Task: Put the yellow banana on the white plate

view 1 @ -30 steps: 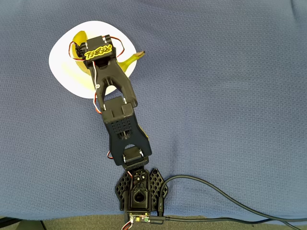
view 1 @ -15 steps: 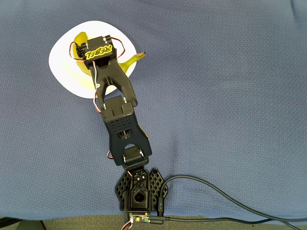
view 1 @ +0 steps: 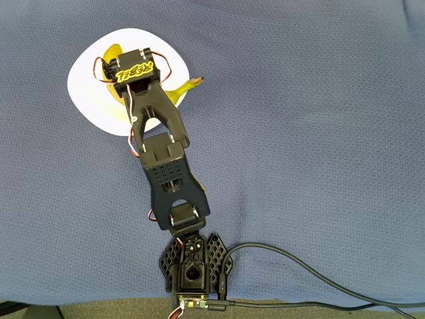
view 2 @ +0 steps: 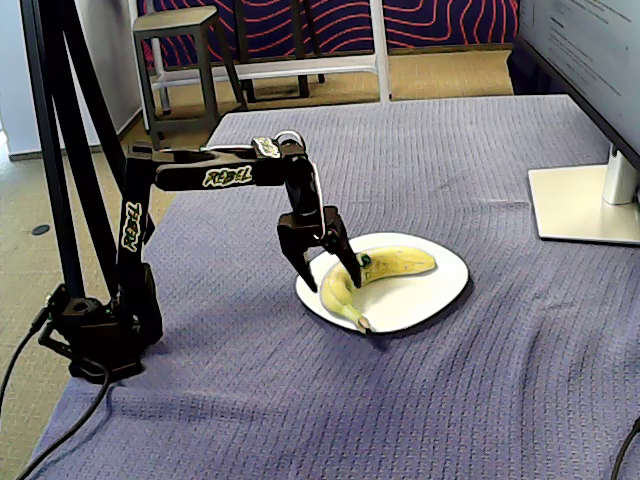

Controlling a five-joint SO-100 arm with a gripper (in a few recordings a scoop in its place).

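Banana (view 2: 375,272), one, lies on one plate (view 2: 440,292) under gripper (view 2: 322,262).

Banana (view 2: 385,268) lies on plate (view 2: 440,290), jaws astride.

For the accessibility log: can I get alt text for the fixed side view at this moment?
A yellow banana lies on a white plate on a purple-blue cloth, with a black robot arm's open gripper straddling the banana's middle. The arm's base sits at left; a monitor stand is at right.
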